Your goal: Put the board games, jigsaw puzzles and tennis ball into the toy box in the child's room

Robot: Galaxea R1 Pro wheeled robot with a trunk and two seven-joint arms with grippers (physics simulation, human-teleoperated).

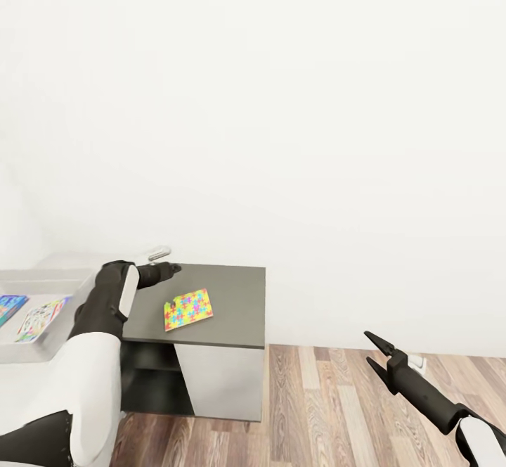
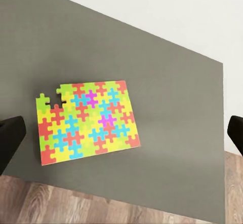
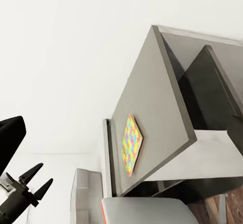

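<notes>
Left of the grey bench (image 1: 232,312): a pale tray (image 1: 42,351) holding two colourful flat boxes (image 1: 42,318).
On the bench the jigsaw puzzle (image 1: 187,309) lies flat, long axis slightly tilted across it; left pincer (image 1: 169,268) above, spread wide. Right of the bench, right pincer (image 1: 376,356) spread over the wood floor (image 1: 316,404).

A simulated home room, likely a child's, judging by the plain white wall (image 1: 281,101), wood-plank floor (image 1: 316,411), grey table (image 1: 232,298) with a bright jigsaw puzzle (image 1: 187,309) lying flat on it, and colourful game boards (image 1: 42,318) in a pale box (image 1: 42,351) alongside.
</notes>
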